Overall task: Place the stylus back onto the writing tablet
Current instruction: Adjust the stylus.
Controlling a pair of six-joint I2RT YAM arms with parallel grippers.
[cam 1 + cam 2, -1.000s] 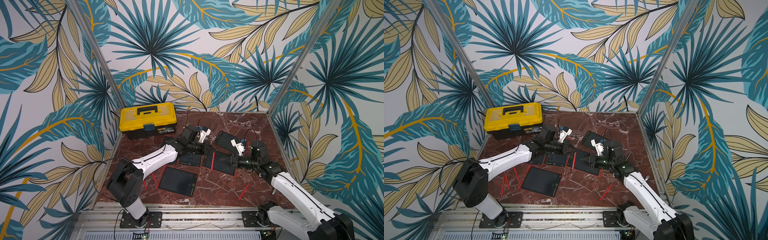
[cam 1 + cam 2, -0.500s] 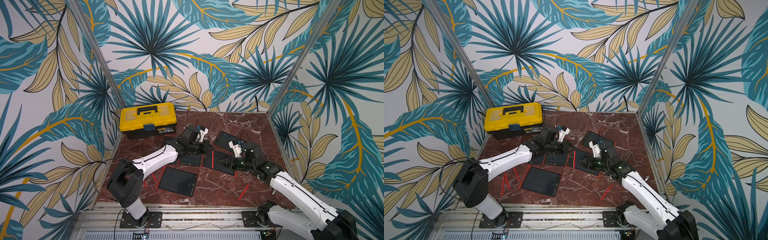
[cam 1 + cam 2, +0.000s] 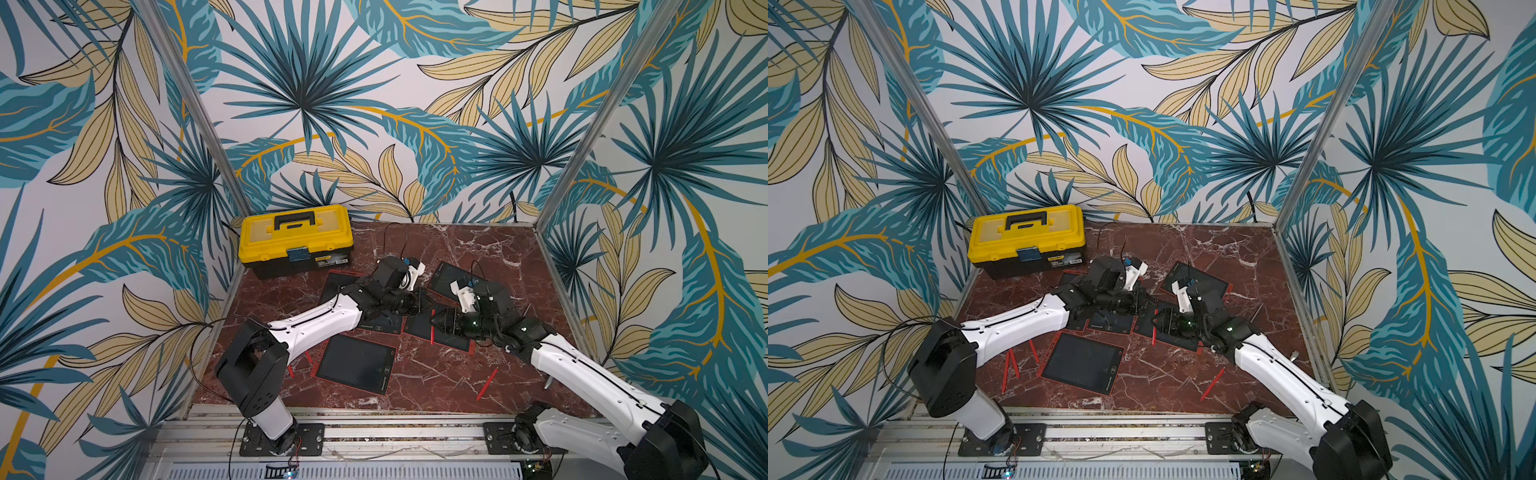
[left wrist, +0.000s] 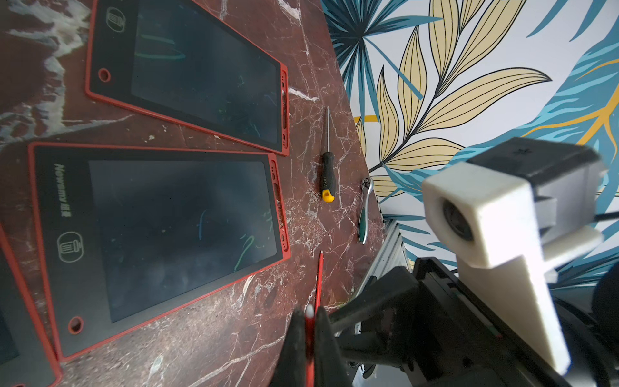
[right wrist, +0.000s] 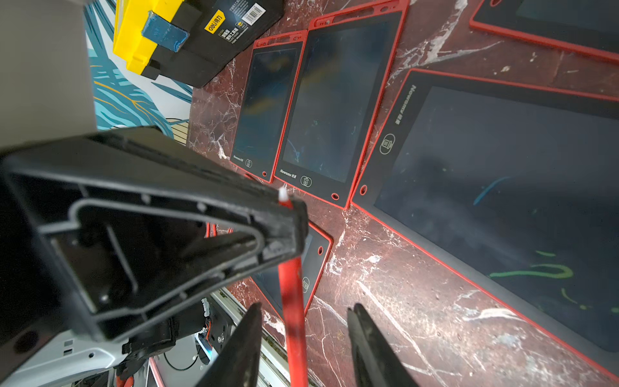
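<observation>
Stylus [image 5: 292,295], red: pinched just below its white tip by the left pincer [image 5: 288,214], jaws clenched on it. Same grip plain in the left wrist view, shaft squeezed between the black fingers [image 4: 294,338]. Lower shaft passing between the parted jaws of the right pincer [image 5: 305,306], released, a gap showing on either side.

In both top views, held near mid-table between the two arms, left pincer at 11 o'clock of it, right pincer at 3 o'clock. Poised over a red-rimmed writing tablet [image 3: 455,340], not lying on it and not seated along its rim.

Second tablet [image 3: 357,363] at 7 o'clock, flat, nearer the front edge. Third tablet [image 3: 446,276] at 1 o'clock, partly hidden behind the right arm's camera. More tablets at 9 o'clock, mostly covered by the left arm.

Loose stylus [image 3: 487,384] at 5 o'clock, flat on bare table [image 3: 432,374], well apart from every tablet.

Yellow toolbox [image 3: 295,241] at 10 o'clock, lid shut, in the back corner.

Screwdriver [image 4: 327,174] and ratchet wrench [image 4: 365,211] side by side, not touching, by the table's 3 o'clock edge.
</observation>
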